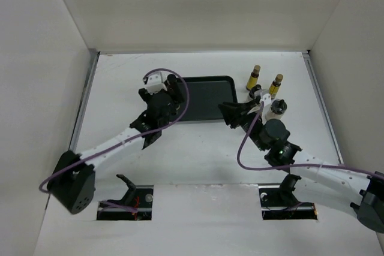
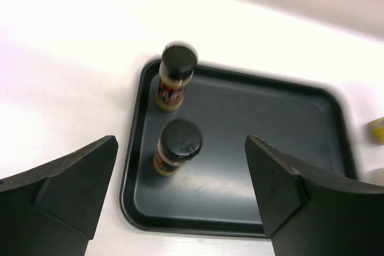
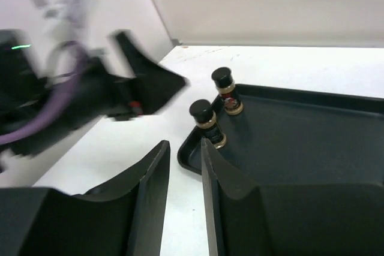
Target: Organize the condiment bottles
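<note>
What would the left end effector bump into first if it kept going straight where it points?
Most likely the nearer black-capped bottle on the black tray. It stands straight ahead, between the fingers of the open left end effector. Depth is unclear, though.

Yellow-capped bottle (image 2: 377, 129) is clipped by the left wrist view's edge; far jar (image 2: 176, 79) label smears, unreadable.

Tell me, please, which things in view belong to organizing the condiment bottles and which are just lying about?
Job in hand:
- far black-capped bottle, standing on the black tray
- near black-capped bottle, also on it
- left yellow-capped bottle, off the tray
- right yellow-capped bottle, off the tray

Not the job's own:
- black tray
- white table
</note>
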### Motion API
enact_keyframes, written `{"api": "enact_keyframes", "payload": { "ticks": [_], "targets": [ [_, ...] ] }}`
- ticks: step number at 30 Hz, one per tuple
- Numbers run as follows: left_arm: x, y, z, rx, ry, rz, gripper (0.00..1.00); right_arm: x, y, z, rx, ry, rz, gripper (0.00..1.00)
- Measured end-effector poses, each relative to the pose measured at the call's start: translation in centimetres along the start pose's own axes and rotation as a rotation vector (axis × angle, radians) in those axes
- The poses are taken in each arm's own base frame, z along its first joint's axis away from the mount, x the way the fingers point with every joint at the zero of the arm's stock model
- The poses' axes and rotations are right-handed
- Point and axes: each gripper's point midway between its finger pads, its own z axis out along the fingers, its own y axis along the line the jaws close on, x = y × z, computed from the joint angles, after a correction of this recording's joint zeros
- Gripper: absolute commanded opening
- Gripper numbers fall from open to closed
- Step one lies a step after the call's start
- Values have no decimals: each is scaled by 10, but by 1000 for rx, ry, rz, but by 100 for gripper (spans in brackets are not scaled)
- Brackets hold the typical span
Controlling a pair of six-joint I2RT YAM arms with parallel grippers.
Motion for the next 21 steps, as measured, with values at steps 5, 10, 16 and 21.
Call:
{"api": "enact_keyframes", "payload": {
  "ticks": [5, 10, 16, 21],
  "targets": [
    [-33, 18, -45, 85, -148, -165, 47, -12, -32, 1, 159, 22, -20, 63],
    [-8, 60, -77, 89, -181, -261, 28, -28, -76, -9, 393, 27, -71, 92],
    [26, 79, -93, 108, -167, -338, 56, -39, -129, -31, 633, 60, -141, 100],
    [38, 84, -86, 90, -161, -356, 82, -31, -167, -38, 776, 125, -168, 100]
  ]
}}
